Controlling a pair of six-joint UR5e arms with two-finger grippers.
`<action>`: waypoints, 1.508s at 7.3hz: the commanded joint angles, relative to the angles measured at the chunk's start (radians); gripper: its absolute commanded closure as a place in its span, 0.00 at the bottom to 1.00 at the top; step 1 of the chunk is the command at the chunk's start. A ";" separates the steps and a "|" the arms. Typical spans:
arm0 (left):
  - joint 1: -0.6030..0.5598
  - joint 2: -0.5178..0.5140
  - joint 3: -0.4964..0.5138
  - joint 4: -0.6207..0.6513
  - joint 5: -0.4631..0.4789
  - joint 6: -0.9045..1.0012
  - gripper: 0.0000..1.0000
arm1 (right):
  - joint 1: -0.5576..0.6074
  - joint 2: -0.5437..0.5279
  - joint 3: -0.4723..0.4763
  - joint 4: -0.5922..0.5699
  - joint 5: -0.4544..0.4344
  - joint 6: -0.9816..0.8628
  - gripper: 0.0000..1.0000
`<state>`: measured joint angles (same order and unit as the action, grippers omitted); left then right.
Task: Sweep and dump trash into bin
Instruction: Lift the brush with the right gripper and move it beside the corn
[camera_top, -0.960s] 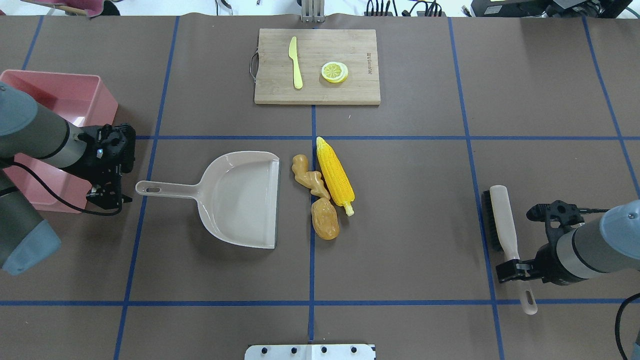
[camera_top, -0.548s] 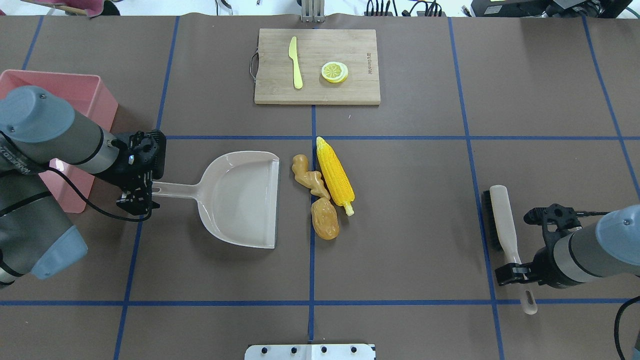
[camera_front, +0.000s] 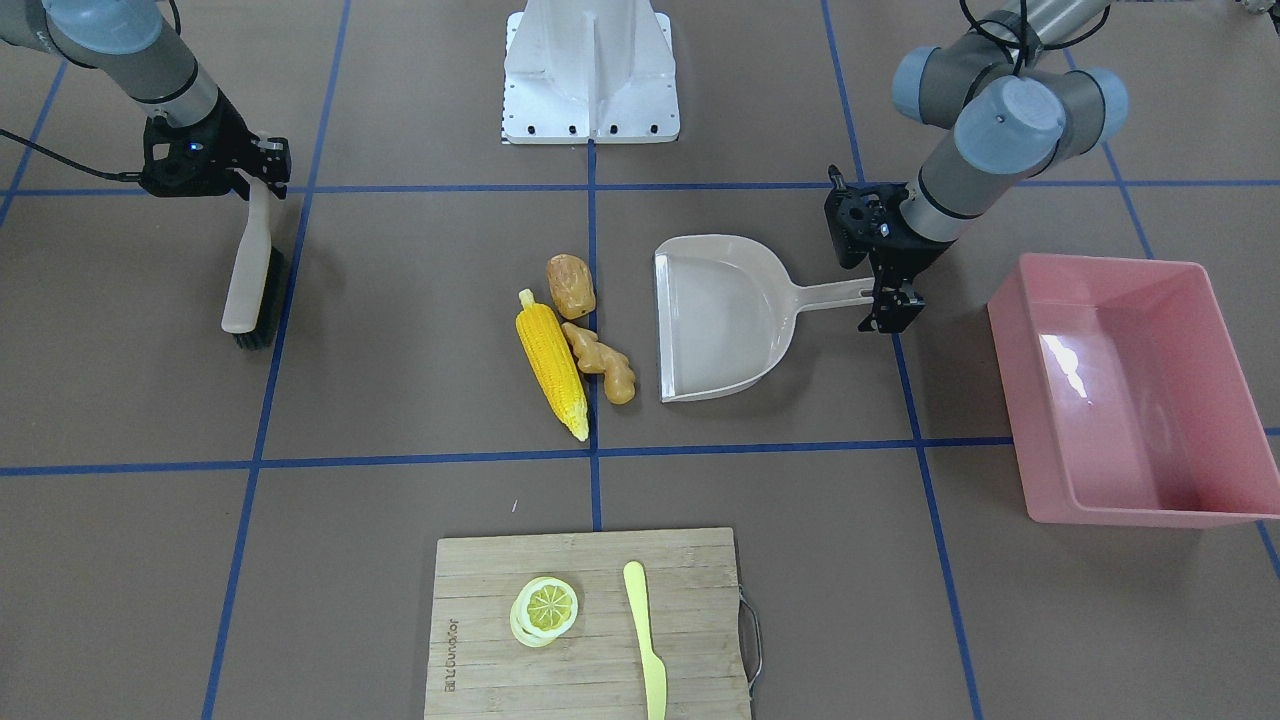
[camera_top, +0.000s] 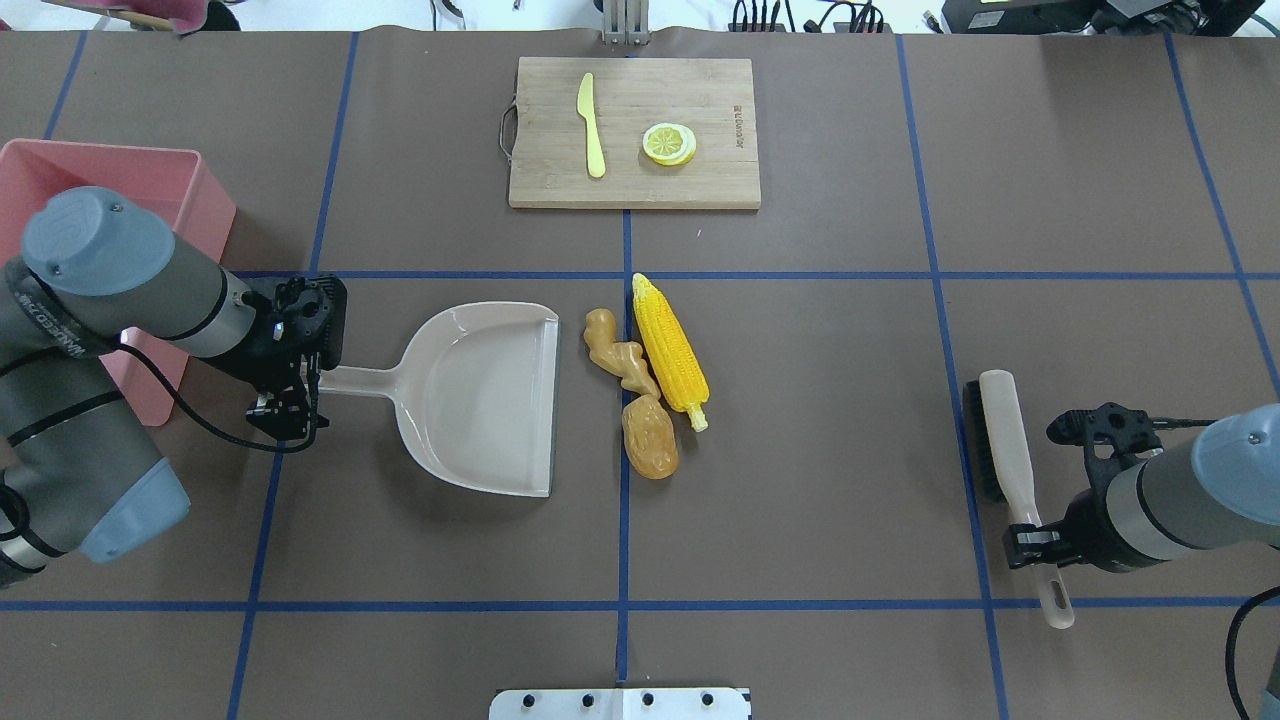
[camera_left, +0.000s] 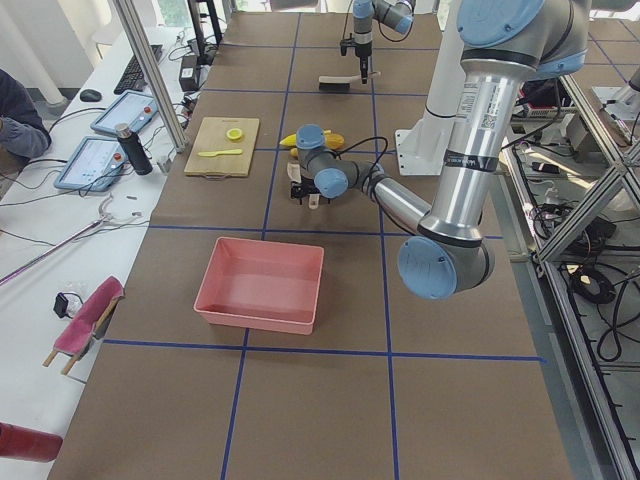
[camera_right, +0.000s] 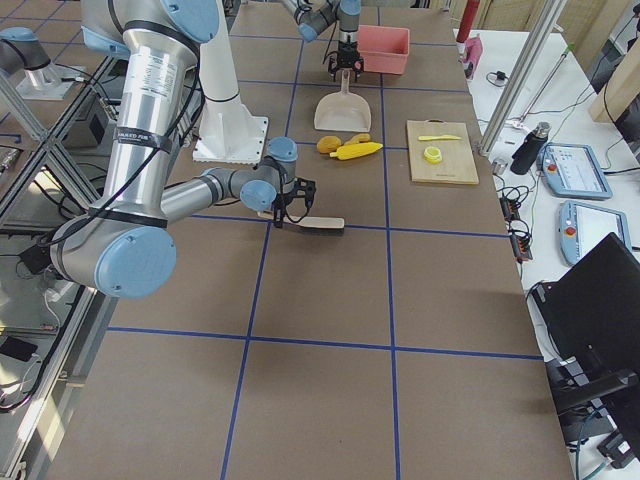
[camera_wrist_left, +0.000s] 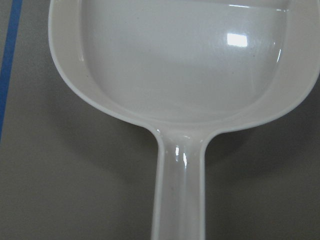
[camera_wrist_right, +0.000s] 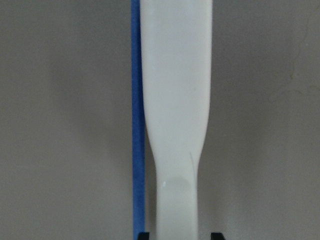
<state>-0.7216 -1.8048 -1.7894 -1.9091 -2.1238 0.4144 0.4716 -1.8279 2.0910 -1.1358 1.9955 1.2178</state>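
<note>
Corn cob (camera_top: 671, 353), ginger root (camera_top: 620, 358) and potato (camera_top: 650, 438) lie bunched together at the table's middle, just beside the open mouth of the beige dustpan (camera_top: 480, 400), while the pink bin (camera_top: 205, 215) stands well apart at the robot's left end. The right gripper (camera_top: 1032, 543) straddles the brush (camera_top: 1005, 430) handle, its fingertips (camera_wrist_right: 144, 235) apart and clear of it. The left gripper (camera_top: 285, 408) hangs over the end of the dustpan's handle, and it is open, not gripping it.
</note>
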 joint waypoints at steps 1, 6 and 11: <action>0.001 -0.011 0.007 -0.004 -0.001 0.000 0.03 | 0.007 0.001 0.001 0.001 0.000 -0.004 1.00; 0.001 -0.011 0.002 -0.005 -0.010 0.000 0.06 | 0.209 0.184 0.035 -0.255 0.128 -0.172 1.00; -0.007 0.002 -0.005 -0.051 -0.018 -0.006 0.07 | 0.210 0.718 -0.143 -0.787 0.088 -0.366 1.00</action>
<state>-0.7262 -1.8097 -1.7927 -1.9448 -2.1369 0.4096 0.7106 -1.2000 1.9911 -1.8576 2.1072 0.8663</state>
